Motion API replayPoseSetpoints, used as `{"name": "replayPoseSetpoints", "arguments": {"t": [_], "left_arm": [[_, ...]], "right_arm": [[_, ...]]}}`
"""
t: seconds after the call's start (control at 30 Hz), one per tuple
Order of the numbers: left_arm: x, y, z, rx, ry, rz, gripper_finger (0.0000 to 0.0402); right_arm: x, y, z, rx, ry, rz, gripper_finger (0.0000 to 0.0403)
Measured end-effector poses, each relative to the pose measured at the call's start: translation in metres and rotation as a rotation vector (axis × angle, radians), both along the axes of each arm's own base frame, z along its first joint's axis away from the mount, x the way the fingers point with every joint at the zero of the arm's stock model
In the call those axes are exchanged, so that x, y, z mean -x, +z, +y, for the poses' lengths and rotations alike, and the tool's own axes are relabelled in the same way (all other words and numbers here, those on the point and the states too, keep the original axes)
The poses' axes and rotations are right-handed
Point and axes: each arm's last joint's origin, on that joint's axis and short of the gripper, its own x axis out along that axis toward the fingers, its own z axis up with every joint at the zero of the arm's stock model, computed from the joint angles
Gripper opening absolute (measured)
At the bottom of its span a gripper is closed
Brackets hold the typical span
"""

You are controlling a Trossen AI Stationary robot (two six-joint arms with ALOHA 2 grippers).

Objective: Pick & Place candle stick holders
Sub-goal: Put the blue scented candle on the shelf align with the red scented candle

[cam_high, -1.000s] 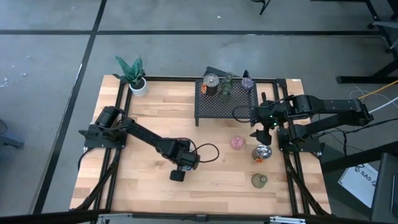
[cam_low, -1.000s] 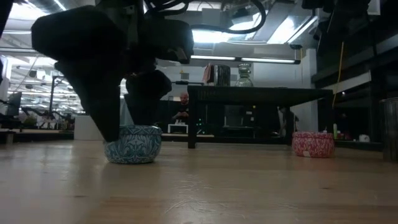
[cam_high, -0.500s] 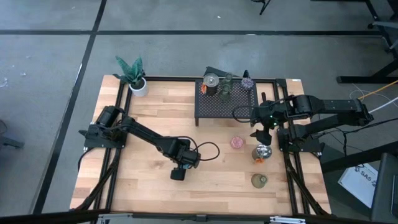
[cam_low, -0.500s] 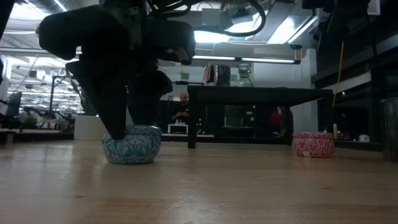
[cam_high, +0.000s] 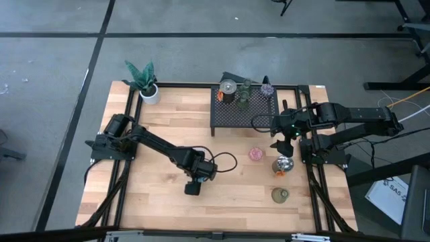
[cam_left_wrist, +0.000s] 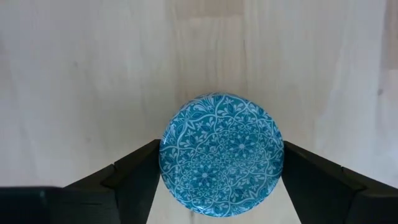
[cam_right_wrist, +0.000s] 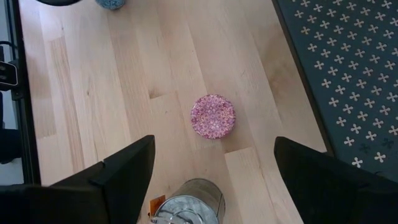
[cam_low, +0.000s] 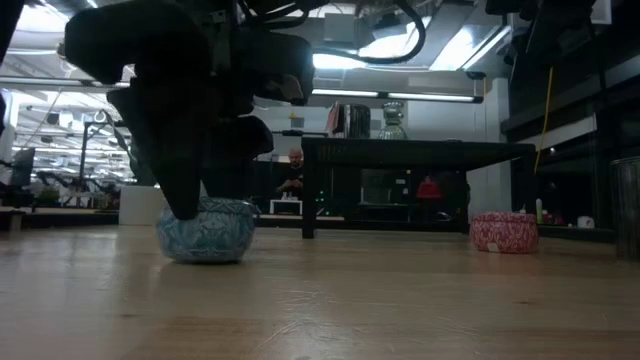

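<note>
The wooden tabletop [cam_high: 168,134] carries a black mesh rack [cam_high: 243,109] against its far edge, right of the middle, with a white potted plant [cam_high: 144,82] at the far left corner. Several holders already stand on the rack's far edge. The left arm reaches toward the middle of the near half, where the left gripper [cam_left_wrist: 219,180] has its fingers set on either side of the blue candle stick holder [cam_left_wrist: 221,154], touching or all but touching its rim, with the holder resting on the wood. The right gripper [cam_right_wrist: 214,163] hangs with fingers spread just off the rack's near right corner, above the pink holder [cam_right_wrist: 213,116]. Near the right edge stand a silvery holder [cam_high: 283,165] and, nearer the front, an olive-green holder [cam_high: 279,195]. The blue holder looks like a small, stiff, glazed bowl: light, probably slick, and rounded at the sides, so it may squirt out or tip if pinched low or off-centre. The best hold seems to be straight across its widest part, fingers level and square to the wall, with moderate pressure, since a hard squeeze could chip it.
</note>
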Motion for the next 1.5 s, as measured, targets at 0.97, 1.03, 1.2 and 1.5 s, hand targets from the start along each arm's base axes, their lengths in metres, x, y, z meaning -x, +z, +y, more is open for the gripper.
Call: {"name": "replayPoseSetpoints", "arguments": {"t": [0.97, 1.03, 1.2, 1.5], "left_arm": [[-0.041, 0.136, 0.1, 0.065, 0.287, -0.116, 0.0294], [-0.042, 0.143, 0.109, 0.067, 0.309, -0.137, 0.0294], [-0.042, 0.155, 0.135, 0.054, 0.389, -0.176, 0.0294], [-0.039, 0.156, 0.18, -0.004, 0.521, -0.216, 0.0294]], "right_arm": [[0.001, 0.0, 0.0, 0.001, 0.0, 0.007, 0.0332], [0.001, 0.0, 0.0, 0.001, 0.0, 0.008, 0.0332], [0.001, 0.0, 0.0, 0.001, 0.0, 0.008, 0.0332], [0.001, 0.0, 0.0, 0.001, 0.0, 0.008, 0.0332]]}}
